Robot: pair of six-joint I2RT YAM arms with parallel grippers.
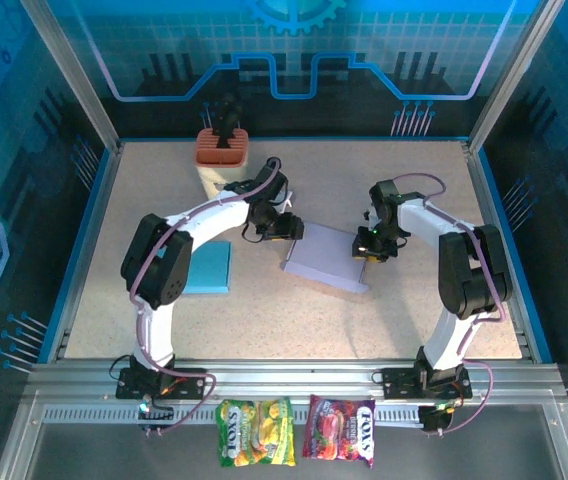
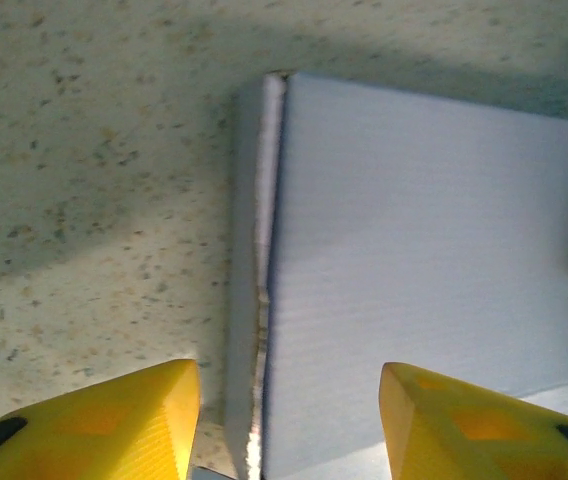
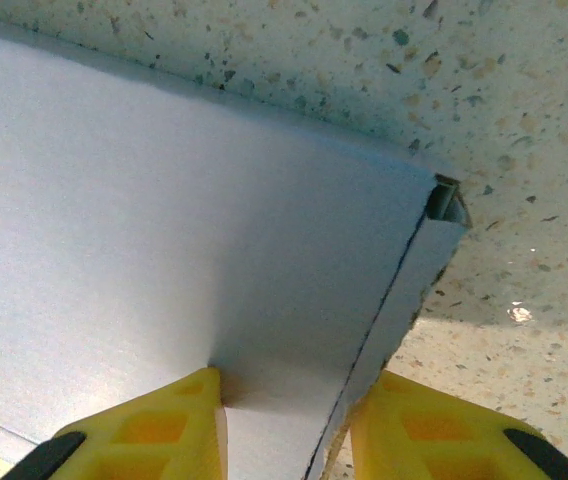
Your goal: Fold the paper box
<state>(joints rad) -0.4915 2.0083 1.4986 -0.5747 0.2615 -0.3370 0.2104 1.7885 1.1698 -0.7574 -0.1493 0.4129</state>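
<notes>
The paper box [image 1: 326, 258] lies in the middle of the worktop [image 1: 264, 320], flat panel up. Our left jaws stand spread astride its left side wall [image 2: 247, 250], touching nothing that we can see. Our right jaws are closing astride the right side wall [image 3: 404, 290] near the corner, not yet pinching it. We judge the step in hand to be raising the walls: we should close the left jaws squarely on the crease, then lift both sides evenly, so the panel neither skews nor slides
</notes>
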